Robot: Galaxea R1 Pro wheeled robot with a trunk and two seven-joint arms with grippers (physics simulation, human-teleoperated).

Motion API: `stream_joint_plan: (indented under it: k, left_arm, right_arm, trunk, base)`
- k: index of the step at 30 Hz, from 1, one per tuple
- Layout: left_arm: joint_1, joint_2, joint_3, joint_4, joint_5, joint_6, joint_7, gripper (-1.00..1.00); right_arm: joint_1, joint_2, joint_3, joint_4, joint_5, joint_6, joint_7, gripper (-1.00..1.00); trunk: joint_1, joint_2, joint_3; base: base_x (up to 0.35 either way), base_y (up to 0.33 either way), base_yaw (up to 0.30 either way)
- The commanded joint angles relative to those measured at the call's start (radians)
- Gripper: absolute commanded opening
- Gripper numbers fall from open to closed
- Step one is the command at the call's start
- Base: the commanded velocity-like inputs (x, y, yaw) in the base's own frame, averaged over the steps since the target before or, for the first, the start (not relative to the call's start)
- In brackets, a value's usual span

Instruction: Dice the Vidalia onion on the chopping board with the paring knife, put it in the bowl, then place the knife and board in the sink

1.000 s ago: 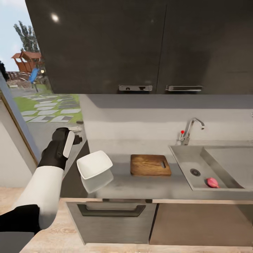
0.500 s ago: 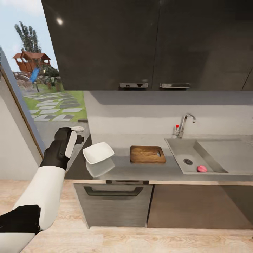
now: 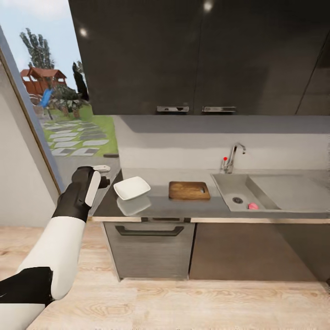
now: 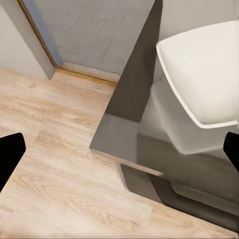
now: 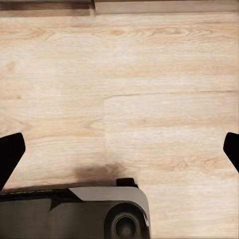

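Where countertop (image 3: 183, 206) runs: one bowl (image 3: 132, 188), one onion (image 3: 252, 206).

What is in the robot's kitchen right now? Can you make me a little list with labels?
onion: small pink onion lying in the sink, near the drain
chopping board: brown wooden chopping board flat on the countertop, nothing on it
bowl: white bowl, nothing in it, beside the board toward the window
tap: chrome tap behind the sink
left end effector: open, holding nothing, raised by the counter's end
right end effector: open, holding nothing, over the wooden floor
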Motion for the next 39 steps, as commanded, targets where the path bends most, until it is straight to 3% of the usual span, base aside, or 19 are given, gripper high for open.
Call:
stream_joint_plan:
  k: [1,12,39]
  left_arm:
    - [-0.001,-0.002,0.002,-0.001,0.01,0.002,0.009,1.0]
    - [-0.001,-0.02,-0.034,-0.004,0.01,0.0,0.009,1.0]
    - [-0.001,-0.02,-0.035,-0.002,0.01,0.002,0.009,1.0]
  right_arm:
    - [-0.001,0.0,0.009,0.001,-0.01,-0.004,-0.004,1.0]
    - [-0.001,0.0,0.009,0.001,-0.01,-0.004,-0.004,1.0]
    - [-0.001,0.001,0.009,0.001,-0.01,-0.004,-0.004,1.0]
  trunk:
    - [0.0,-0.002,-0.002]
    - [0.0,-0.002,-0.002]
    - [0.0,-0.002,-0.002]
  base:
    - [-0.137,-0.127,0.0]
    - [0.002,-0.289,0.0]
    - [0.01,-0.318,0.0]
